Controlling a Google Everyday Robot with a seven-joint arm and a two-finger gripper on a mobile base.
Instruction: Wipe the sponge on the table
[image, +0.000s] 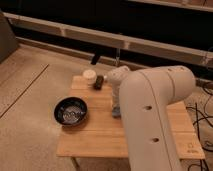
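The table (95, 137) has a smooth rectangular top of light bamboo slats. A thick, rounded white arm (150, 115) bends over it, and the gripper (117, 104) points down at the middle of the top. A small bluish-grey sponge (116, 113) sits on the wood just under the gripper. Whether the gripper clamps it, I cannot tell. A dark round bowl (70, 111) stands at the left edge.
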